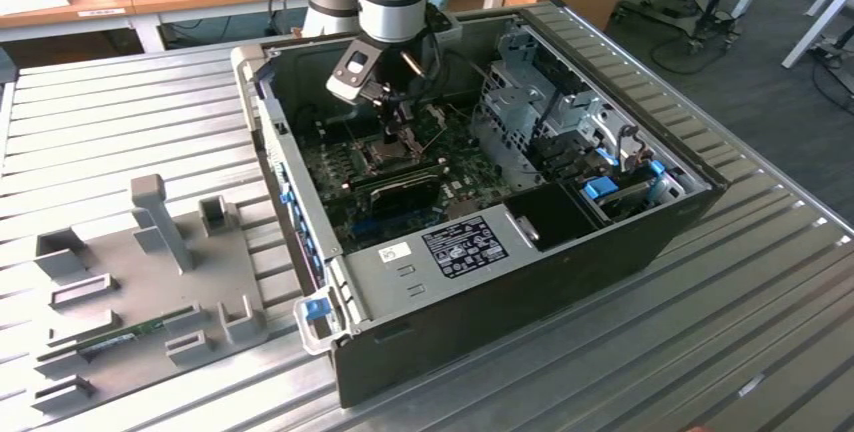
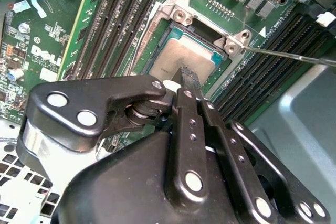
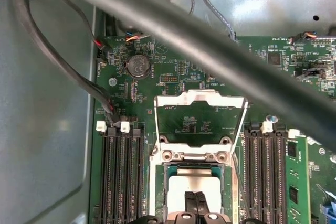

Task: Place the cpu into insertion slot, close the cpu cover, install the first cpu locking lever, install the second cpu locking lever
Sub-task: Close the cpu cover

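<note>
Gripper [image 2: 188,75] linkage loomed closest in the second wrist view. Its jaws were pinched together with nothing between them, and the tips were right down at the cpu [image 2: 178,59] face. Touching or just above it, I couldn't tell. The cpu lay flat inside the slot [image 2: 177,10] and looked seated. The cover [image 3: 200,96] stood swung open beyond the socket in the first wrist view, with green board showing through its window.

The danger, as I judged it, was that any downward push on a chip not sitting square could bend the socket contacts beneath. A sideways drag of those tips might skid the cpu out of its pocket.

The lever [image 2: 294,56], a thin steel rod, jutted free just beside the slot, where a finger could snag it. Memory slots [image 2: 118,24] crowded both flanks, leaving little room to swing. A thick grey cable [image 3: 210,40] ran across above the cover and could foul the wrist. The drive cage [image 1: 527,102] walled off the exterior view's right.
</note>
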`<state>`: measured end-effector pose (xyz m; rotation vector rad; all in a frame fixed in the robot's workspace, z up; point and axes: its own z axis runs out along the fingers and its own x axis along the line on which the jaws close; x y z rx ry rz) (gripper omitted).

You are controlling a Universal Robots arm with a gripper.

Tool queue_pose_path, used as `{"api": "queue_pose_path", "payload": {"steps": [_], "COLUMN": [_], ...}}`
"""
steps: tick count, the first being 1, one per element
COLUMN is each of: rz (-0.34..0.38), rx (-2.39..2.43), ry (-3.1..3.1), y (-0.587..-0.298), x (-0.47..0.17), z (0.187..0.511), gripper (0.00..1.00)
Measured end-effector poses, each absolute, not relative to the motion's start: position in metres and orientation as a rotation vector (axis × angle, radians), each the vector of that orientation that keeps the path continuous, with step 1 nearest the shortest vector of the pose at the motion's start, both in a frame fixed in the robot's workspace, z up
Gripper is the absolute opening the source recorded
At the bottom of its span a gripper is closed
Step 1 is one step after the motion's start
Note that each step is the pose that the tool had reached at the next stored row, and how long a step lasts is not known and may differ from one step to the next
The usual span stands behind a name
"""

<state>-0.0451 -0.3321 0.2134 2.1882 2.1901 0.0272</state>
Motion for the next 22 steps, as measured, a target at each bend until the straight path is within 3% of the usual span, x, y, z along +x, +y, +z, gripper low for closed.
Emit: {"api": "queue_pose_path", "payload": {"steps": [22], "rz": [0.027], "rx": [2.189], "ry": [2.19], "y": [-0.3321], "x": [-0.0461], "z": [0.2038], "gripper": [0.1]}}
